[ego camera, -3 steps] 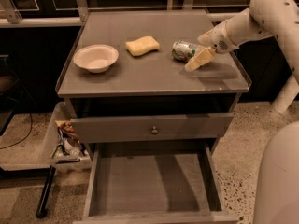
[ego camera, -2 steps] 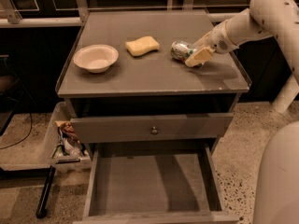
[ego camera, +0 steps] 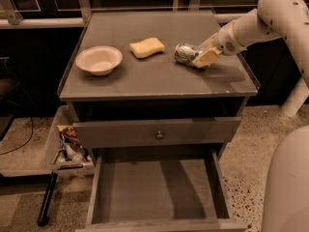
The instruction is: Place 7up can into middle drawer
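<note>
The 7up can lies on its side on the cabinet top, right of the middle. My gripper comes in from the right on the white arm and is right at the can's right end, touching or nearly touching it. The middle drawer is pulled out wide open below, at the bottom of the view, and its flat grey floor is bare.
A yellow sponge lies left of the can and a white bowl stands further left. A closed drawer front with a round knob sits above the open drawer. A bin with clutter stands on the floor at left.
My gripper has barely moved, but it is now closing at the can's right end. The can has shifted slightly to the left.
</note>
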You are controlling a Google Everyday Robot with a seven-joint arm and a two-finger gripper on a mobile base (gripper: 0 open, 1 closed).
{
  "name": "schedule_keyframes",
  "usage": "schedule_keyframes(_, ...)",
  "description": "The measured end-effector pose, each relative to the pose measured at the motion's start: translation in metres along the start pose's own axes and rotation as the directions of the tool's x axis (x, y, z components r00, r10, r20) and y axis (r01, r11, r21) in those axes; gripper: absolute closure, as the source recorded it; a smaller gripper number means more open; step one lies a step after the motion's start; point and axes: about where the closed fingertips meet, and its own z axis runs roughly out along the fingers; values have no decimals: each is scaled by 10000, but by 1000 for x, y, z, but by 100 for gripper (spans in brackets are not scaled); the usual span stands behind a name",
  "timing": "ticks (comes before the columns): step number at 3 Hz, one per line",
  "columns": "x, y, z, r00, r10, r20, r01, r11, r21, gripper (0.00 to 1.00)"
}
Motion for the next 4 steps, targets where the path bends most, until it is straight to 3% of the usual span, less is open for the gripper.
schedule_keyframes(1, 0, 0, 0, 10000, 0, 0, 0, 10000, -1, 100)
schedule_keyframes(2, -4, 16, 1, 9992, -355, 161, 359, 9989, -312, 100)
schedule_keyframes(4, -10, 74, -38, 9826, -1337, 1291, 1448, 9862, -804, 100)
